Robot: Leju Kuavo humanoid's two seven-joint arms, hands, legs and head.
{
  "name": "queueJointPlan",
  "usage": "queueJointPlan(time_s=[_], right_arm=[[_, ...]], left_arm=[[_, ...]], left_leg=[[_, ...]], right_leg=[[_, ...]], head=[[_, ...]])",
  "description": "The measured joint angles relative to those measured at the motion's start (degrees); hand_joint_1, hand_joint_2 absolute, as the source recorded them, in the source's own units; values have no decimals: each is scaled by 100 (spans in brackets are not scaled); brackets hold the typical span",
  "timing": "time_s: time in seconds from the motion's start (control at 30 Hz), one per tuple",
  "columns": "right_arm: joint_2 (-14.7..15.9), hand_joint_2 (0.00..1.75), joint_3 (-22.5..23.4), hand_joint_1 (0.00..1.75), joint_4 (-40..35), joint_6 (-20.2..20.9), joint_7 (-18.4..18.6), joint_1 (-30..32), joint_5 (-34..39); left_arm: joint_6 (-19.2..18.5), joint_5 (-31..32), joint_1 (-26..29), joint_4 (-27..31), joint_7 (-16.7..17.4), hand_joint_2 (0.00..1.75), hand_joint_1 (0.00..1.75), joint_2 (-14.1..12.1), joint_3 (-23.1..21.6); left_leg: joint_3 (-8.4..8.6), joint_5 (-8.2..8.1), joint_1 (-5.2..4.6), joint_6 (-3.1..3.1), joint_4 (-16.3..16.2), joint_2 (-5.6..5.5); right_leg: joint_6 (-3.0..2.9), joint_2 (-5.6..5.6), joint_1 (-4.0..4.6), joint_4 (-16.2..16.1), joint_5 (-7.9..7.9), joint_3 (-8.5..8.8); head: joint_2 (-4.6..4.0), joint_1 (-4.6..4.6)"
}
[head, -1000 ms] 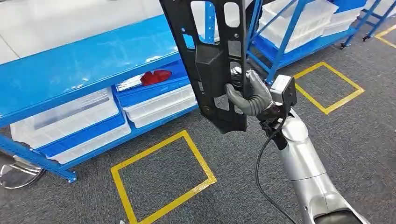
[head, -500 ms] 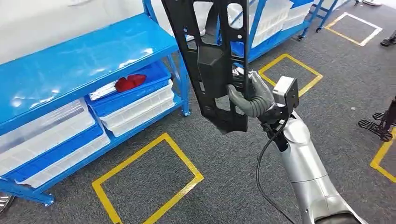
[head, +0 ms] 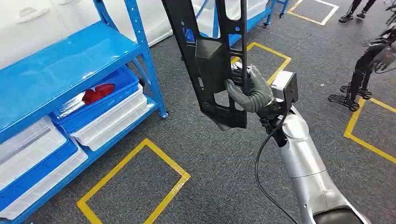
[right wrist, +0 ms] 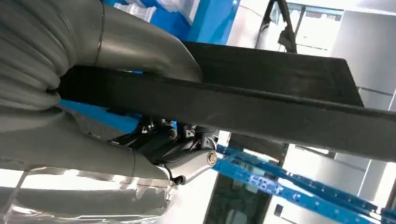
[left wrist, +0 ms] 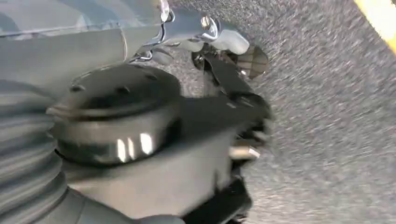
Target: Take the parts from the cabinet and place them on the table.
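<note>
Matt black plastic cut-out panel (head: 210, 60); glossy blue painted metal shelf rack (head: 60, 74); rough grey carpet floor (head: 224, 168); brushed silver metal arm (head: 303, 168).

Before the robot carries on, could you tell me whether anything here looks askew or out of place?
Nothing stands out. The right hand grips the long black part roughly upright, clear of the blue shelving; the white bins sit squarely in it.
</note>
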State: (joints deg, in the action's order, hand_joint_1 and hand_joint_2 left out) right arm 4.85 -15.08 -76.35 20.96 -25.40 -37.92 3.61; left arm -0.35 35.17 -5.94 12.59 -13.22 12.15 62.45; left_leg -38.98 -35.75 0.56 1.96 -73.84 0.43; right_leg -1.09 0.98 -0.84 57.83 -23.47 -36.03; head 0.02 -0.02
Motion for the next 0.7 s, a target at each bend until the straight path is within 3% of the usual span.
queueJointPlan(time_s=[0.03,0.07,0.1,0.13,0.17,0.2,0.23,0.33,0.37,0.4,0.43,0.5,0.53,0.57,0.6,0.67,0.7], right_arm=[[-2,175,-2,175,13,9,0,4,0],[-4,175,-9,175,26,15,0,5,-2],[-2,175,-15,175,33,17,0,3,0],[-4,175,-17,175,33,15,0,-1,0],[-4,175,-17,175,33,20,0,-6,0],[-9,175,-17,175,35,26,0,-9,0],[-15,175,-20,175,35,33,2,-20,0],[-22,175,-22,175,35,59,0,-12,2],[-13,175,-17,175,35,59,0,-11,2],[-11,175,-15,175,37,59,0,-27,4],[-11,175,-17,175,37,59,0,-47,4],[-20,175,-28,175,46,63,0,-45,7],[-17,175,-28,175,59,63,0,-35,7],[-17,175,-28,175,70,61,0,-23,7],[-17,175,-28,175,76,61,0,-20,4],[-17,175,-26,175,76,59,0,-35,4],[-17,175,-26,175,76,59,0,-52,5]], left_arm=[[0,0,7,0,0,175,0,0,0],[2,0,12,0,0,175,0,0,0],[2,0,11,0,0,175,0,-2,0],[0,0,8,0,0,175,0,-2,2],[0,-2,5,0,0,175,0,-2,2],[-4,-2,14,0,0,175,0,-2,2],[-9,-2,18,0,0,175,0,-2,2],[-9,-20,1,0,0,175,0,-7,4],[-9,-20,-3,0,0,175,0,0,7],[-9,-22,-9,2,0,175,0,-4,7],[-9,-22,-8,2,0,175,0,-4,7],[-9,-22,13,0,0,175,0,-4,9],[-7,-22,16,0,0,175,0,-7,9],[-7,-22,16,0,0,175,0,-7,11],[-7,-22,13,0,0,175,0,-4,11],[-7,-22,4,0,0,175,0,-2,11],[-7,-20,3,0,0,175,0,-2,11]], left_leg=[[-147,-42,1,5,-291,0],[-140,63,2,0,-256,-3],[-1,291,8,-10,68,-10],[243,581,18,-23,596,-46],[490,838,40,-34,1127,-199],[625,876,69,-59,1452,-481],[666,841,78,-71,1569,-508],[661,867,13,-161,1538,-341],[685,925,82,-242,1622,-239],[695,942,59,-274,1649,-170],[689,945,43,-308,1650,-104],[680,936,5,-322,1644,44],[673,934,-4,-325,1639,122],[673,929,-10,-325,1636,189],[675,922,-14,-321,1634,253],[692,895,-23,-301,1623,378],[709,876,-42,-277,1617,430]], right_leg=[[-1,78,2,2,3,-2],[5,155,1,5,7,1],[13,238,-2,15,11,4],[21,321,-7,29,13,7],[35,387,-11,46,9,5],[65,446,-17,58,9,-11],[110,533,6,96,12,-54],[246,709,-35,31,93,-107],[269,691,-57,57,75,-128],[266,366,0,198,-44,-186],[275,143,7,529,-256,-350],[292,-35,-6,1493,-682,-785],[297,-55,-9,1832,-778,-935],[295,-67,-9,1859,-733,-940],[288,-78,-8,1624,-583,-804],[243,-222,13,549,-129,-200],[202,-481,45,96,-91,27]], head=[[-2,-2],[-2,0],[-2,-13],[-2,-13],[-2,-15],[-2,-11],[0,0],[-2,-6],[0,-13],[-2,20],[0,59],[-2,59],[-2,59],[0,59],[0,63],[0,63],[-2,61]])
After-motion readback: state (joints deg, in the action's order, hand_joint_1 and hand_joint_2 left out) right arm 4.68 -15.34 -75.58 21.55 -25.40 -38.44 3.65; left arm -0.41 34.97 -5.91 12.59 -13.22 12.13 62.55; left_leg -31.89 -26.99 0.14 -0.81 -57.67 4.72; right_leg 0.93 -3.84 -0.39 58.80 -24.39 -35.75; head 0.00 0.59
